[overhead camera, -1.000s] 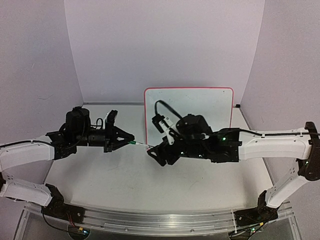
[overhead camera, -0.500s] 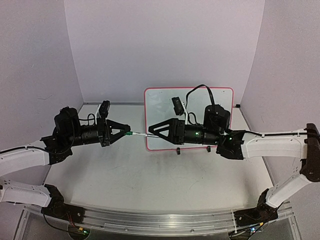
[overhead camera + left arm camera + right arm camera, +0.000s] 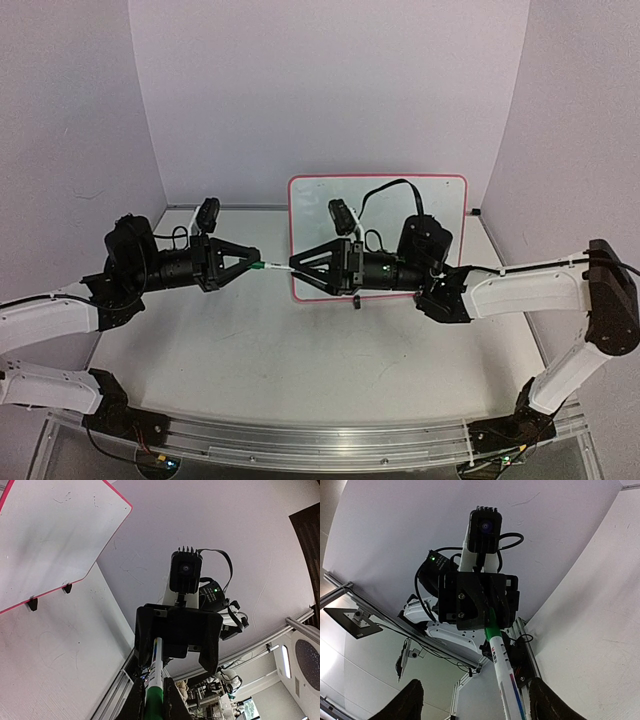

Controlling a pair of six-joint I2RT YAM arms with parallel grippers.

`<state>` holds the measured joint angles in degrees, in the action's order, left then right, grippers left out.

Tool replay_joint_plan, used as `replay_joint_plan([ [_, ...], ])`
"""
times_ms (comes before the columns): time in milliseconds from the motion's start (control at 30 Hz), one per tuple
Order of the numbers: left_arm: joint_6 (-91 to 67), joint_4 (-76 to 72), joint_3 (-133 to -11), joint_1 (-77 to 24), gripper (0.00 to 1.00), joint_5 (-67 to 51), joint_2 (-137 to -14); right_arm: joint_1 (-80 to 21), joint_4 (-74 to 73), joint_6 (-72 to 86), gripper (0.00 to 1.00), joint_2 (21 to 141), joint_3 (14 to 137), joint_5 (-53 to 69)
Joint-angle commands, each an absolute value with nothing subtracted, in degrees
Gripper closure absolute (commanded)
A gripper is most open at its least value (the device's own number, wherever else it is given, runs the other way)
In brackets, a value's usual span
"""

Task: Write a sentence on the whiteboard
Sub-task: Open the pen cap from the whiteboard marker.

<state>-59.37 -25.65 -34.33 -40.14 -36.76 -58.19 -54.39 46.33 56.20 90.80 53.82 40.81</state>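
Top external view, near to far. I note both arm bases at the near edge of the pale grey table [image 3: 300,370]. Over mid-table the two wrists face each other along one line, tips close together.

Left gripper [image 3: 257,265]: pressed together on the green end of a slim white-barrelled marker pen [image 3: 276,268]. Left wrist view confirms it, with both fingers [image 3: 172,702] tight against the green section.

Right gripper [image 3: 298,268]: spread. In the right wrist view I see its fingers [image 3: 412,700] standing wide on either side of the white barrel, apart from it where they show. The barrel runs between them and on into the left gripper's jaws.

Farther back, right of centre: the small rectangular whiteboard with a thin red rounded frame [image 3: 445,210]. It stands upright on little black clip feet [image 3: 355,301], just behind the right wrist, which covers its lower middle. Faint grey smudges mark its face in the left wrist view.
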Motion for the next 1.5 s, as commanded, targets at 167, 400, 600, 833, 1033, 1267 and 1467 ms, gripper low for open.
replay_joint_plan([
  [167,-57.9,-28.0,-35.1,-40.3,1.00,-39.0,-59.2,-54.3,51.0,57.6,0.42,91.9,56.0,42.6],
  [400,-57.8,-28.4,-35.4,-40.4,1.00,-39.0,-60.2,-54.3,51.0,57.6,0.44,92.6,56.2,42.6],
  [600,-58.5,-30.0,-34.8,-40.5,1.00,-38.5,-60.5,-54.2,51.0,57.7,0.47,93.6,57.3,43.3],
  [833,-58.8,-31.0,-34.7,-40.9,1.00,-38.3,-61.5,-54.3,51.1,57.9,0.53,94.4,58.2,43.6],
  [1033,-58.8,-31.2,-34.6,-41.3,1.00,-39.0,-62.1,-54.3,51.1,58.0,0.61,94.6,58.0,42.4],
  [1267,-58.5,-31.1,-34.7,-41.5,1.00,-39.6,-62.5,-54.3,51.8,58.2,0.81,94.6,57.2,40.8],
  [1467,-57.8,-30.2,-34.6,-41.5,1.00,-38.3,-61.4,-54.3,53.3,58.5,1.00,94.0,54.9,38.8],
])
